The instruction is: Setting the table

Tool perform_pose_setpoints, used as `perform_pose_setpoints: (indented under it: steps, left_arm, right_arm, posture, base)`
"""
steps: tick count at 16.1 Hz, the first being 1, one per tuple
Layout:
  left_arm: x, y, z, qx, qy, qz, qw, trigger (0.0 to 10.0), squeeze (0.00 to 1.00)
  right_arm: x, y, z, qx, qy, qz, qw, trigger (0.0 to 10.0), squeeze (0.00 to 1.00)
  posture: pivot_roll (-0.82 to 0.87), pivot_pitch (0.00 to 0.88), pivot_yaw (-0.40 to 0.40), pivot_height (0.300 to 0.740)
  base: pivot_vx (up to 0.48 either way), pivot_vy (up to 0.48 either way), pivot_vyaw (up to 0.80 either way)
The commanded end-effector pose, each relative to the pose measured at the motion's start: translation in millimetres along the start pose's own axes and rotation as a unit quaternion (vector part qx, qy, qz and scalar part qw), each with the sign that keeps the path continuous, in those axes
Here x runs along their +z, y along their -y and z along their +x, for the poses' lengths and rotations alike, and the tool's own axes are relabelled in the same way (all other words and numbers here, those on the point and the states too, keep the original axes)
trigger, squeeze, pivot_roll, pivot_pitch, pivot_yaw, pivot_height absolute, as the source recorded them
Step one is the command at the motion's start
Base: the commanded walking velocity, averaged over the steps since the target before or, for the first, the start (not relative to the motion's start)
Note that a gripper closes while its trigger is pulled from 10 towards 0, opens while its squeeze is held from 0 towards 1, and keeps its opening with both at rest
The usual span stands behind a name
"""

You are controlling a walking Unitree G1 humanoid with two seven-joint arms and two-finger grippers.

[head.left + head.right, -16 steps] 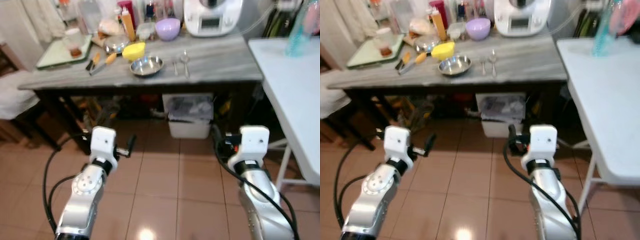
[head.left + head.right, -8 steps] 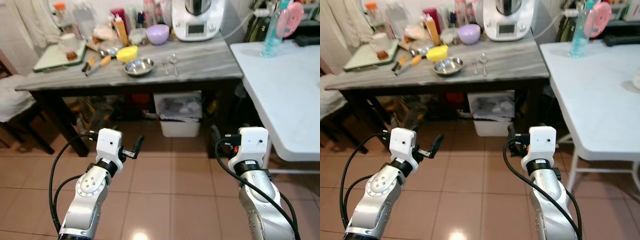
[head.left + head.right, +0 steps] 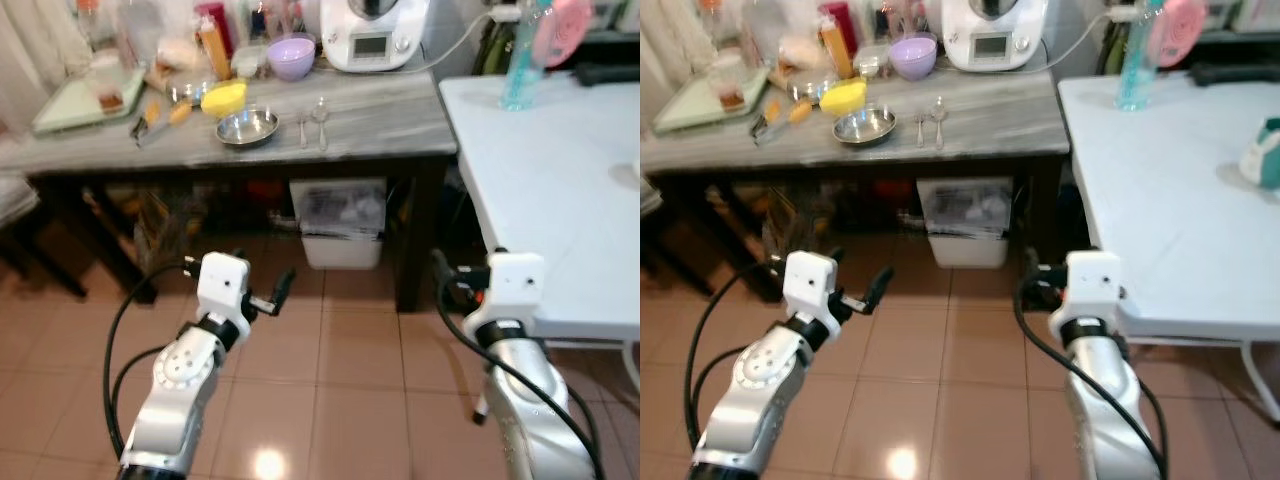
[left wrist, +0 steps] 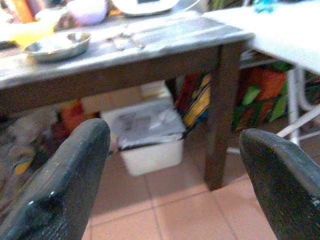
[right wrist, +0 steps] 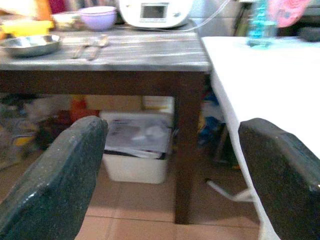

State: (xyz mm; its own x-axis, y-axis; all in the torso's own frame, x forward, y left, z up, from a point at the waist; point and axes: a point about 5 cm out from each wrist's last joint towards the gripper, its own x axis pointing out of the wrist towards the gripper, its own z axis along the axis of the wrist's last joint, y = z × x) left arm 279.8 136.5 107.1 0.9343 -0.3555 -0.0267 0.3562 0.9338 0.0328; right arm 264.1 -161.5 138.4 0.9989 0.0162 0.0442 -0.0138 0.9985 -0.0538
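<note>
Left gripper (image 4: 172, 170) and right gripper (image 5: 175, 175) spread wide before the grey table (image 3: 380, 110), steel bowl (image 3: 247, 127) and 2 spoons (image 3: 311, 108) on it, teal item (image 3: 1265, 152) on the white table (image 3: 1160, 190) beside it.

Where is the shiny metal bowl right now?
The metal bowl sits on the grey wooden table, ahead and to the robot's left, right beside the yellow bowl and left of two spoons.

White bin (image 3: 336, 225) under table; kitchen machine (image 3: 372, 32) on top.

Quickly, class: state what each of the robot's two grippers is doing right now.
Left gripper: jaws open, holding nothing.
Right gripper: jaws open, holding nothing.
</note>
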Motion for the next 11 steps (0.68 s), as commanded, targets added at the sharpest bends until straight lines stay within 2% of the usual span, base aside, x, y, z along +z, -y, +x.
perform_pose_setpoints:
  steps: [1,11]
  left_arm:
    - [4.1,-1.1,1.0,0.000,0.007,0.002,1.000,10.0,0.00]
    - [4.7,0.6,2.2,-0.008,0.008,0.007,1.000,10.0,0.00]
  right_arm:
    - [1.6,0.5,0.3,-0.001,0.003,-0.002,1.000,10.0,0.00]
    - [3.3,5.6,3.6,-0.017,0.007,-0.012,1.000,10.0,0.00]
  posture:
    - [-0.14,0.052,0.122,0.740]
    - [-0.14,0.050,0.124,0.740]
  base:
    - [0.000,-0.480,0.00]
    - [0.000,-0.480,0.00]
